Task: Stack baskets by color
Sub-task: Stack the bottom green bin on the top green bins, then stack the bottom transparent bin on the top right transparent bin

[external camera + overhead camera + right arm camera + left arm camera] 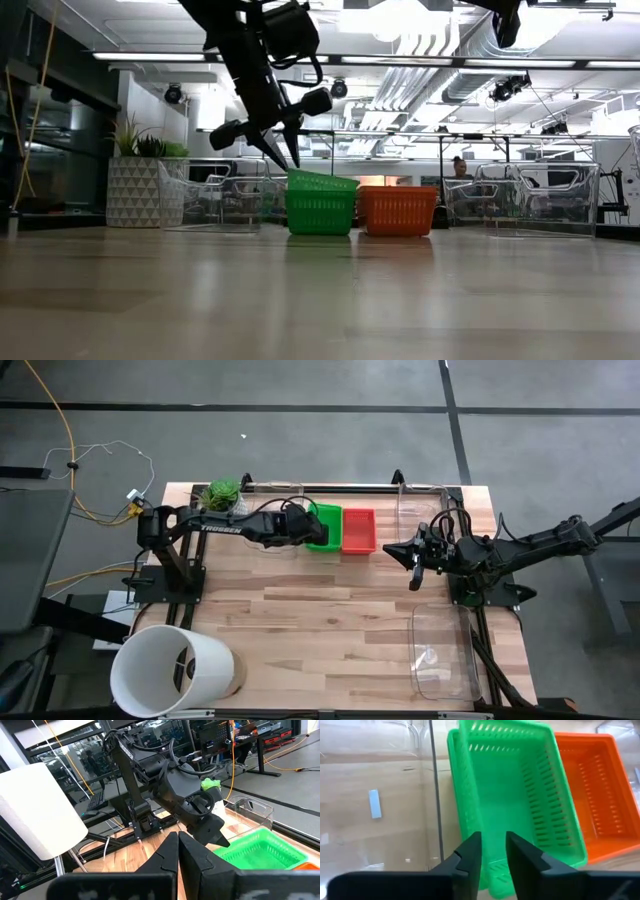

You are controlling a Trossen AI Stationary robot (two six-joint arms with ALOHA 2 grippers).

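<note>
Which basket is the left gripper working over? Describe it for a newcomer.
At the table's far edge two baskets sit side by side. It is the green basket, under the left gripper. Its neighbour is the red basket.

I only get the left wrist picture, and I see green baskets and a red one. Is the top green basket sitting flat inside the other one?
Observer: No. In the low view the upper green basket sits tilted in the lower green basket, with the side away from the red basket raised.
Operator: Is my gripper holding it?
Observer: No. From the side, the left gripper hangs just above its raised rim, jaws a little apart with nothing between them.
Operator: Where's the other arm?
Observer: The high view shows the right gripper over the table's right side, jaws shut, apart from all the baskets.
</note>
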